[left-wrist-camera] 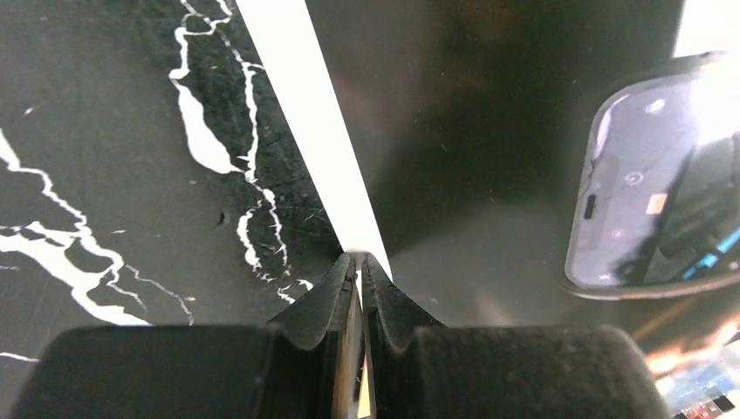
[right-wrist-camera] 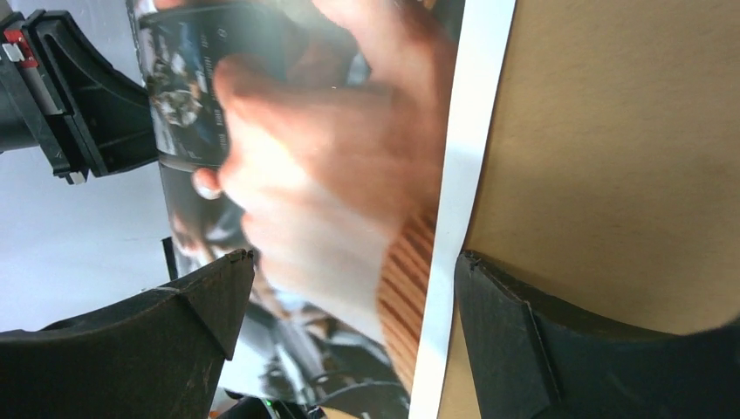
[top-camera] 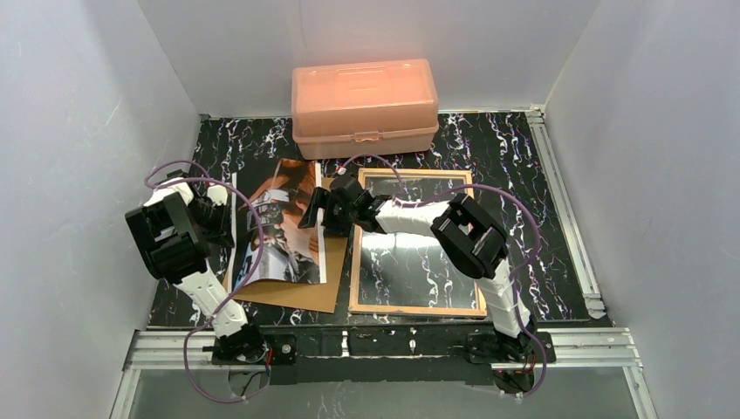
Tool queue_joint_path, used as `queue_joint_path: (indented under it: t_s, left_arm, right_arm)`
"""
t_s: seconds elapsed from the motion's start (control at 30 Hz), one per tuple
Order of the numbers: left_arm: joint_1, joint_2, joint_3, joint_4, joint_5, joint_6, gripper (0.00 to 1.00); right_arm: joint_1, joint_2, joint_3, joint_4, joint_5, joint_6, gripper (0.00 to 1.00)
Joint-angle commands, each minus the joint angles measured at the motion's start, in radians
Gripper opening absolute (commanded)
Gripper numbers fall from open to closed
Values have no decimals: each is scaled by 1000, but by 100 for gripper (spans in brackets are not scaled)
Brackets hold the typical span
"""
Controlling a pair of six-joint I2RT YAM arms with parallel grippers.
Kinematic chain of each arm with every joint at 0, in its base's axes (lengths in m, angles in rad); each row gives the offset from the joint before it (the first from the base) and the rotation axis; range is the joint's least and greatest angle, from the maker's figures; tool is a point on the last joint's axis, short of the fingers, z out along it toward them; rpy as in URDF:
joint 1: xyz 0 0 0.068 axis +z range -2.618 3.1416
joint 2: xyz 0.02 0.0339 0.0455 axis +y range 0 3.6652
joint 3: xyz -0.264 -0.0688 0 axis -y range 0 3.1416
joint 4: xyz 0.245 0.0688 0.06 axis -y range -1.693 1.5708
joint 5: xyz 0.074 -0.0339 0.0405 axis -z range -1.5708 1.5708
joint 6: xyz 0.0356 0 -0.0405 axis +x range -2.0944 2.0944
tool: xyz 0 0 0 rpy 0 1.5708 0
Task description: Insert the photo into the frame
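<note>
The photo (top-camera: 281,223) lies picture-side up on a brown backing board (top-camera: 292,295), left of centre. The frame (top-camera: 414,308) lies flat to its right, tan rails up, dark table showing through it. My left gripper (top-camera: 229,214) is at the photo's left edge. In the left wrist view its jaws (left-wrist-camera: 359,260) are pressed together on the photo's white border (left-wrist-camera: 318,122). My right gripper (top-camera: 316,214) hovers open over the photo's right edge. In the right wrist view its jaws (right-wrist-camera: 353,275) straddle the white border, one fingertip (right-wrist-camera: 229,272) over the photo (right-wrist-camera: 332,157), the other over the board (right-wrist-camera: 611,131).
An orange plastic box (top-camera: 365,106) stands shut at the back, just beyond the frame. White walls close in the left, back and right. A metal rail (top-camera: 563,209) runs along the table's right side and another along the front by the arm bases.
</note>
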Motion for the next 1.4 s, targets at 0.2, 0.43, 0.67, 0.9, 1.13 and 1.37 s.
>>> queue_joint_path:
  t_s: [0.2, 0.43, 0.67, 0.9, 1.13, 1.37]
  left_arm:
    - [-22, 36, -62, -38, 146, 53, 5]
    - [-23, 49, -56, -35, 122, 54, 3]
    - [-22, 33, -53, -48, 124, 58, 1]
    - [-21, 20, -52, -60, 116, 70, 0]
    - [-21, 9, -44, -77, 122, 70, 0]
    - [-21, -4, -34, -94, 119, 81, 0]
  right_arm:
    - [43, -10, -40, 116, -51, 84, 94]
    - [43, -46, -199, 465, -66, 210, 99]
    - [51, 13, -263, 849, -73, 386, 99]
    - [68, 14, -217, 925, -78, 394, 99]
    - [86, 32, -191, 971, -94, 414, 99]
    - [85, -16, -207, 938, -104, 377, 99]
